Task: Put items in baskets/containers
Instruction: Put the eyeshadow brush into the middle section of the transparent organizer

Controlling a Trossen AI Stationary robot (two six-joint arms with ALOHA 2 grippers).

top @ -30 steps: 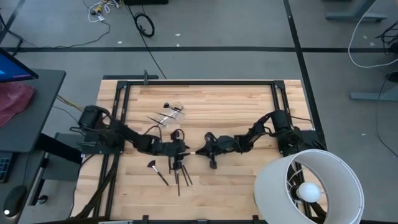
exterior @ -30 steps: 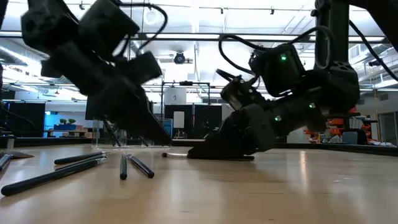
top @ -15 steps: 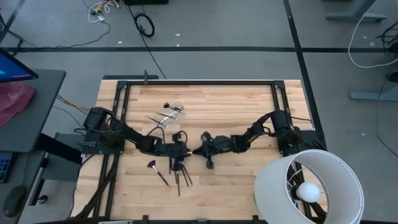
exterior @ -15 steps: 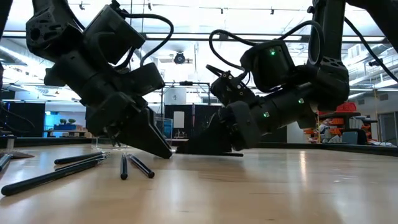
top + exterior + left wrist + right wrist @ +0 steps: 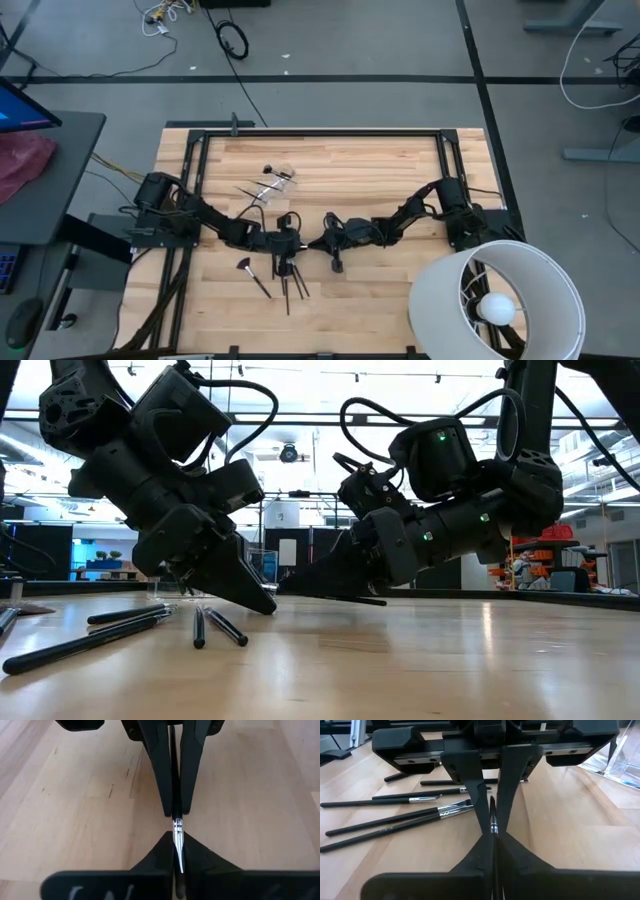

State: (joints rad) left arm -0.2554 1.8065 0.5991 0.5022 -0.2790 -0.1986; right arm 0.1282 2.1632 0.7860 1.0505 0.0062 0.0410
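My two grippers meet tip to tip at mid-table, both shut on one thin dark brush [image 5: 177, 831] with a silver ferrule. The left gripper [image 5: 298, 243] reaches in from the table's left and the right gripper [image 5: 320, 243] from its right. Several loose brushes [image 5: 291, 281] lie flat on the wood nearer the front edge. One of them is a fan brush [image 5: 245, 266]. The clear container [image 5: 277, 181] stands on the table toward the far edge, with brushes at it. My left gripper pinches the brush's silver ferrule [image 5: 178, 854] between its two fingers. It comes from the table's left, slanting down, fingers along the brush. My right gripper pinches the dark handle [image 5: 493, 840] just behind the ferrule. It comes from the table's right, slanting down, fingers along the brush. The handle's free end [image 5: 365, 600] juts out under this gripper, just above the table.
A big white lamp shade [image 5: 497, 299] stands at the table's near right corner. A black frame [image 5: 320, 132] runs around the far and side edges. Bare wood lies open between the right arm and the far edge.
My left gripper has tipped down toward the brush and shut on its ferrule end. My right gripper has moved a little toward the table's left and risen slightly, raising the brush off the table.
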